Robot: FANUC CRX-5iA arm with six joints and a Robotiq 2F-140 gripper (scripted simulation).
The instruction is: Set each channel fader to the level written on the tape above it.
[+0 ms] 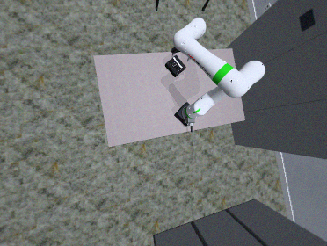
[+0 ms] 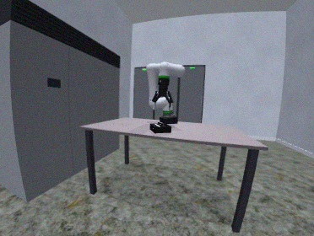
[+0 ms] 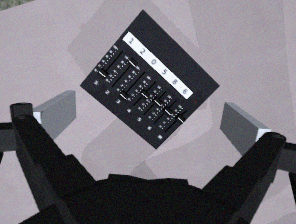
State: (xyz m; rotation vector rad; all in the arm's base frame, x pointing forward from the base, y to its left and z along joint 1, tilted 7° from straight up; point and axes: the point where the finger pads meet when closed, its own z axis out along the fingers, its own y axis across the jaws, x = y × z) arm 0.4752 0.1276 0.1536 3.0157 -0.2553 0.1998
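Note:
The lighting desk (image 3: 150, 80) is a small black box lying at a slant on the table in the wrist view. Its white tape (image 3: 157, 65) reads 1, 2, 0, 5, 8, 6. Several faders run in a row below the tape, with the first fader's cap (image 3: 102, 74) low on its track and the second cap (image 3: 131, 62) high. The last fader (image 3: 178, 119) sits at the lower right end. My gripper (image 3: 149, 110) is open and empty, hanging above the desk with a finger on each side of the view. The desk also shows in the top and exterior views (image 1: 176, 67) (image 2: 160, 127), under the gripper (image 2: 163, 100).
The robot's base (image 1: 188, 113) stands on the pinkish table (image 1: 167, 94) near its edge, close to the desk. Dark grey cabinets (image 1: 286, 79) rise beside the table. The table's edges drop to a mottled floor.

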